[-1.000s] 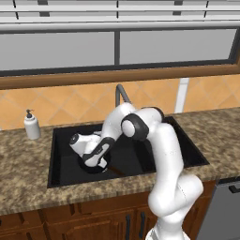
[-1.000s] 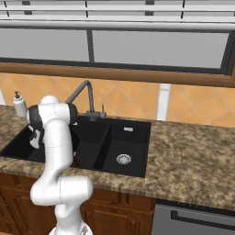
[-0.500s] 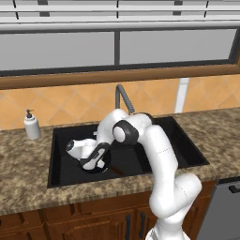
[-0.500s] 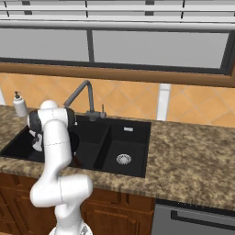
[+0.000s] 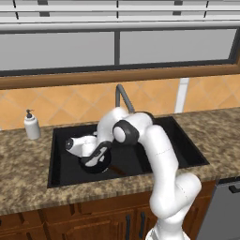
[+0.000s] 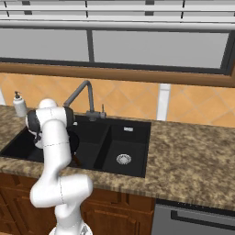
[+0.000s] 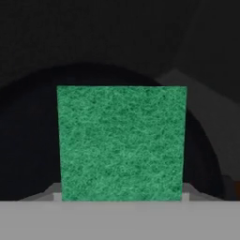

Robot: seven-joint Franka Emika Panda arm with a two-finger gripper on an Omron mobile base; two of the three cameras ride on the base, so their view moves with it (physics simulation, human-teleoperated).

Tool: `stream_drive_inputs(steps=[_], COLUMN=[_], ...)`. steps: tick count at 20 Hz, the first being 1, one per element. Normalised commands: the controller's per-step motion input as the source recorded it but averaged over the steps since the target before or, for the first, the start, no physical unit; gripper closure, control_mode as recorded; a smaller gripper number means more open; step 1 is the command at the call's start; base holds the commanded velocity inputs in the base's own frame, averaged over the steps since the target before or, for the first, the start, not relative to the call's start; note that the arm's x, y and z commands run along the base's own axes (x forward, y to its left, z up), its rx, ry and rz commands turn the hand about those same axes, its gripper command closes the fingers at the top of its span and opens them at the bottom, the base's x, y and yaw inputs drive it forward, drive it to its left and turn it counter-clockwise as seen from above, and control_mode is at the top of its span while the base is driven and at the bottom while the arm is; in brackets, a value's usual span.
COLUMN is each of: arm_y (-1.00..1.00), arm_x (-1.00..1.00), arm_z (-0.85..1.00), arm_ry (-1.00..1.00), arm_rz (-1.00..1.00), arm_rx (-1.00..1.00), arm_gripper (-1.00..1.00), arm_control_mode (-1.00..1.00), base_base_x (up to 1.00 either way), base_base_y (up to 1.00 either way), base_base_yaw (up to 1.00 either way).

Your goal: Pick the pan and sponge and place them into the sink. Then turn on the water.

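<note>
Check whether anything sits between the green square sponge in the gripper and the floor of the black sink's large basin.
The round black frying pan lies in the large basin of the sink, right below the green square sponge. The sponge would land in or on it, still within the basin.

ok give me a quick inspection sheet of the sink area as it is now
surface: speckled brown granite counter around a black double-basin sink.
job's things: pan lies in the large basin under the arm; green sponge sits square in front of the hand camera, over the dark pan; no water runs from the faucet.
clutter: white soap dispenser stands on the counter left of the sink.
grippers: tool is low in the large basin; it grips the sponge.
cables: nothing seen.
surroundings: tan tiled backsplash, window above, wooden cabinets below.
</note>
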Motion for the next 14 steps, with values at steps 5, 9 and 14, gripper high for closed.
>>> stream_drive_inputs(steps=[5,9,14], arm_y=[0.0,0.01,-0.01], arm_x=[-0.44,-0.77,-1.0], arm_z=[0.14,0.5,0.29], arm_ry=[-0.28,-0.29,-0.43], arm_rz=[0.0,0.0,0.02], arm_rx=[0.11,0.11,0.14], arm_gripper=[-1.0,-1.0,-1.0], arm_control_mode=[-1.0,-1.0,-1.0], base_base_x=[0.0,0.0,0.0], base_base_y=[0.0,0.0,0.0], base_base_yaw=[0.0,0.0,0.0])
